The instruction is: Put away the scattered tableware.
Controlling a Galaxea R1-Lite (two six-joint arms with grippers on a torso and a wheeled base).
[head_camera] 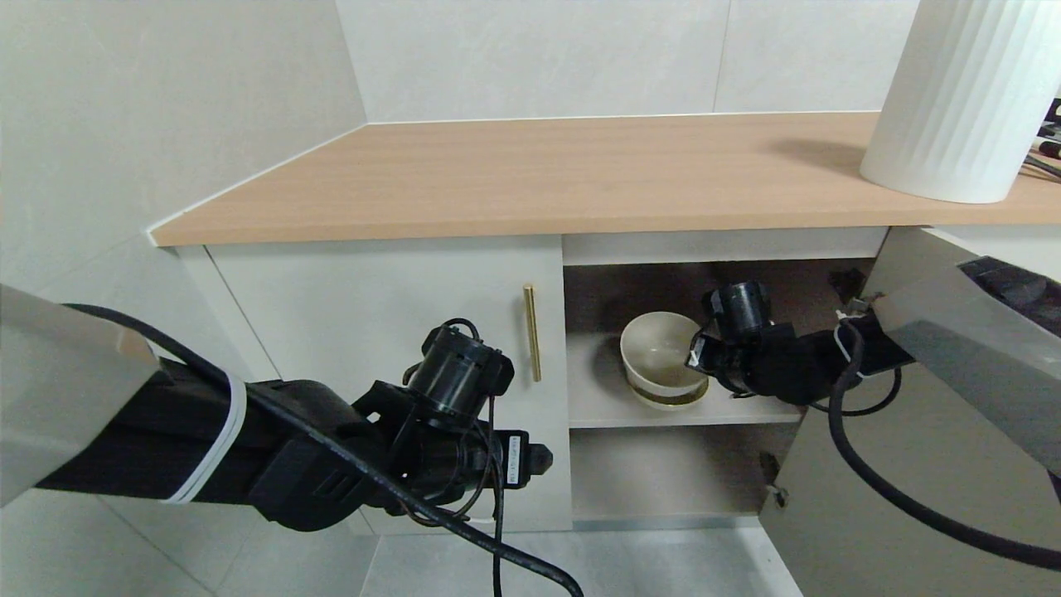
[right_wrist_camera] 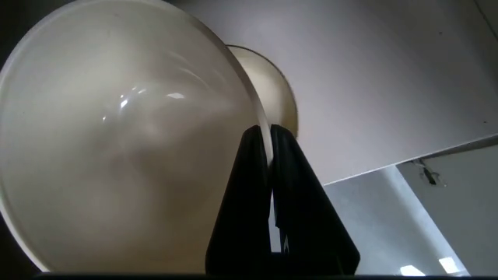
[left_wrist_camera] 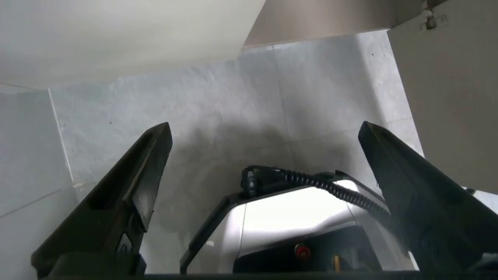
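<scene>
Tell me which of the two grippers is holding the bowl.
The right gripper: it is shut on the rim of the bowl, inside the open cabinet. The left gripper is open and empty, near the closed door.

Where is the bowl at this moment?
In the head view, right of centre: the bowl is tilted over a small dish on the open cabinet's upper shelf, its rim clamped by the right tool.

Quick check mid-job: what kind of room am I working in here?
Most likely a kitchen, possibly a mock-up: a light wood-grain countertop over white base cabinets with a brass bar handle, pale tiled walls, and a glossy cream bowl inside the open cabinet.
</scene>
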